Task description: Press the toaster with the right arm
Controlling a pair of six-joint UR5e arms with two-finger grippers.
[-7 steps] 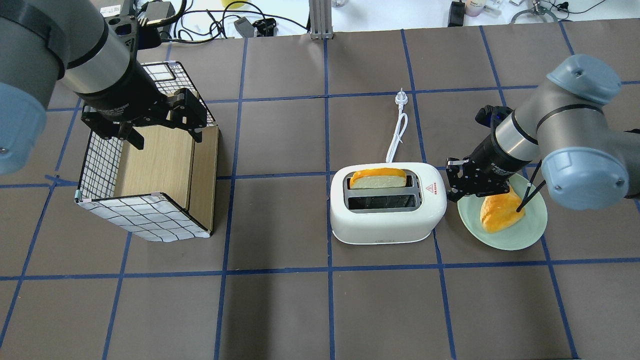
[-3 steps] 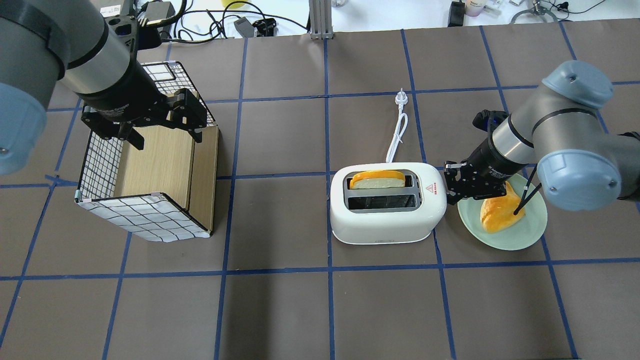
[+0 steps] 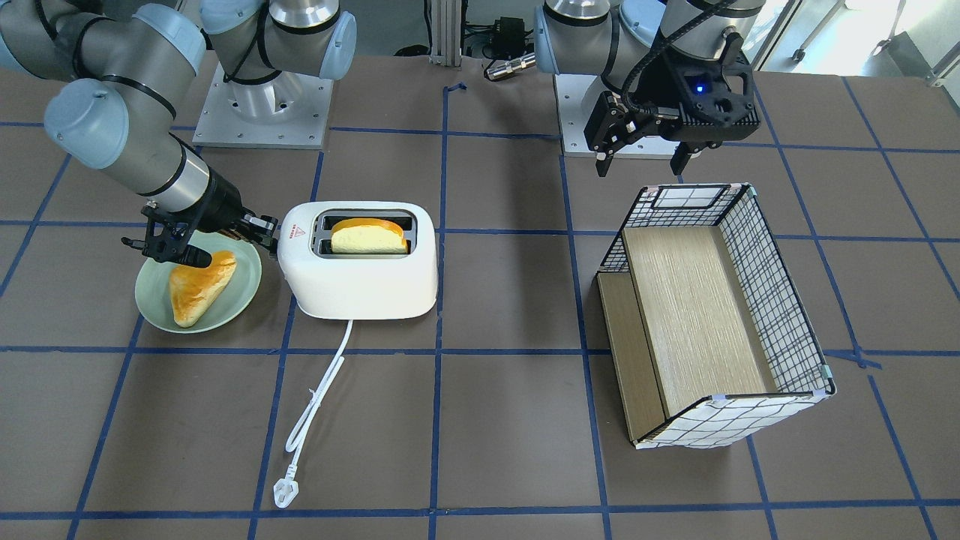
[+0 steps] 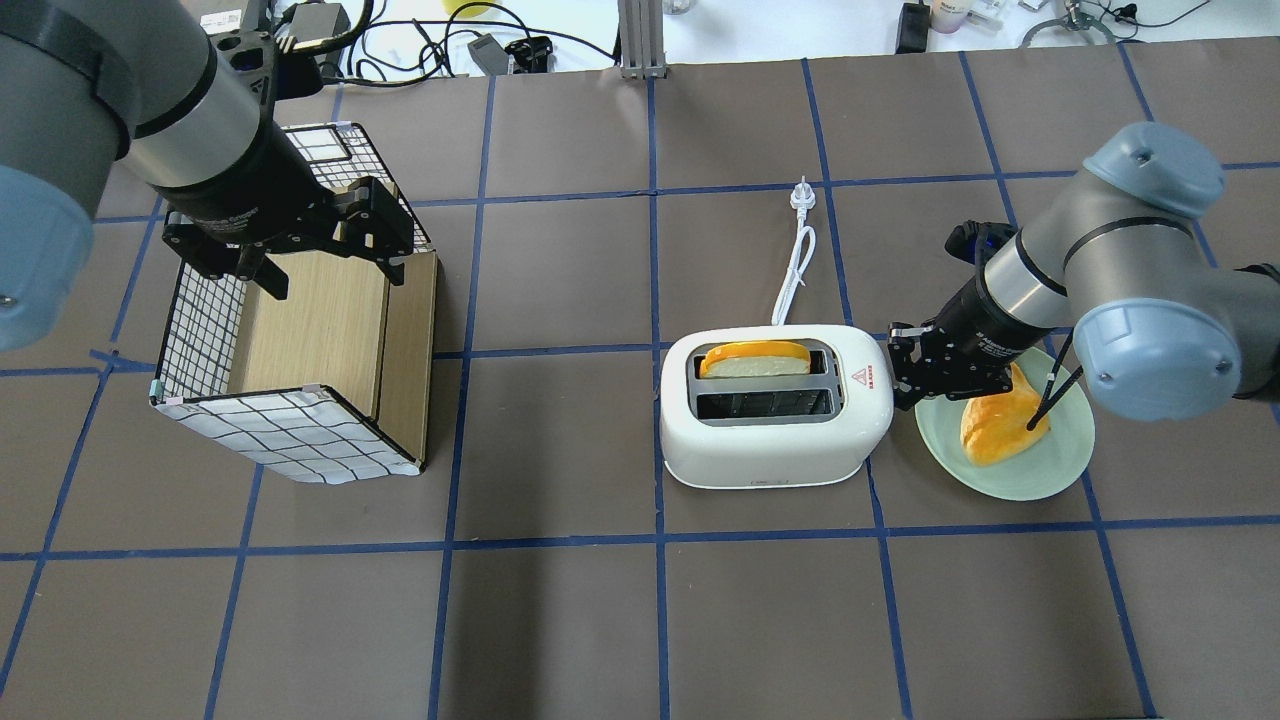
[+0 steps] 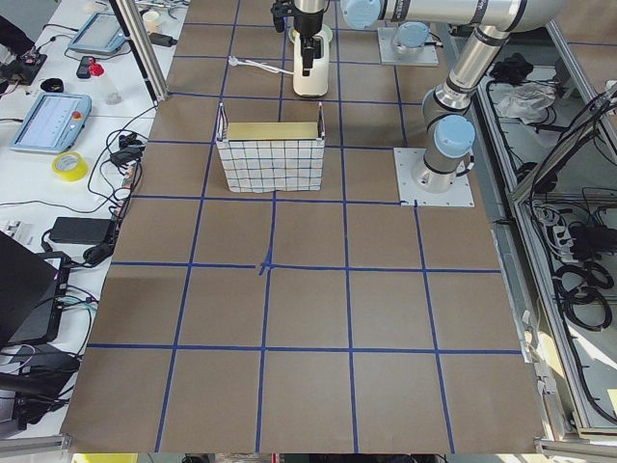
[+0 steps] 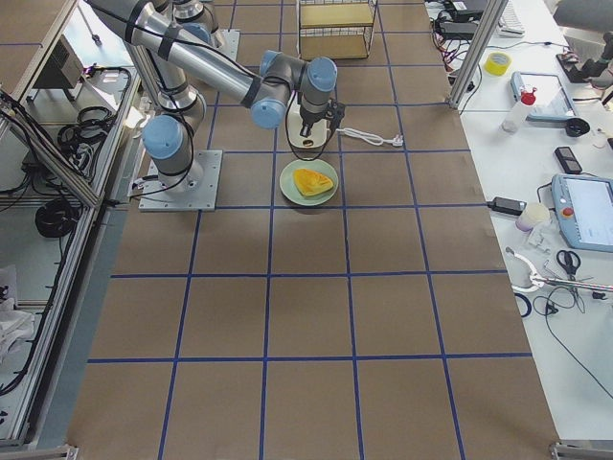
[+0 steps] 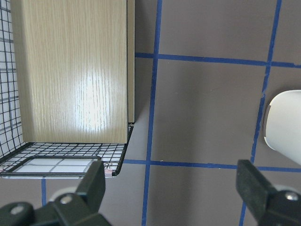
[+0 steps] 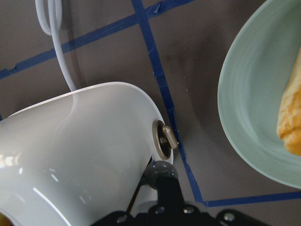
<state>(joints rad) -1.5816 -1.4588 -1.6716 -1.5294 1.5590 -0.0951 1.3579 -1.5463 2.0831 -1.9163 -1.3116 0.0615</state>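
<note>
The white toaster (image 4: 770,440) stands right of the table's middle, with a bread slice (image 4: 755,358) sticking up from its far slot. It also shows in the front view (image 3: 360,285) and in the right wrist view (image 8: 84,150). My right gripper (image 4: 897,385) is at the toaster's right end. In the right wrist view the gripper (image 8: 162,183) looks shut, its tip on a small grey lever (image 8: 162,170) below a beige knob (image 8: 165,139). My left gripper (image 4: 333,275) is open and empty above the basket; it also shows in the front view (image 3: 643,161).
A pale green plate (image 4: 1040,470) with a pastry (image 4: 1000,420) lies right beside the toaster, under my right wrist. The toaster's cord (image 4: 797,260) runs away toward the far side. A wire basket (image 4: 290,430) with wooden shelves lies on its side at the left.
My right gripper has barely moved, still at the toaster's right end. The left arm has not moved.
</note>
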